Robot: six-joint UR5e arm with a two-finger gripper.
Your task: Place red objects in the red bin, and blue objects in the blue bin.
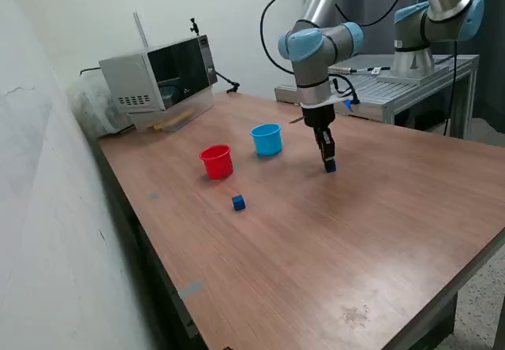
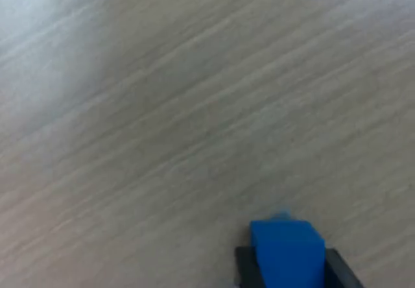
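One blue cube (image 1: 331,165) — between the hand's (image 1: 329,163) fingers.

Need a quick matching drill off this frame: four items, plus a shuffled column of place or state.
1. red bin
2. blue bin
3. loose blue cube
4. gripper

a. shut on a blue cube, low over the table
b. alone on the table, nearest the camera
c. upright, on the exterior view's left of the other bin
d. upright, nearer the arm

1-c, 2-d, 3-b, 4-a
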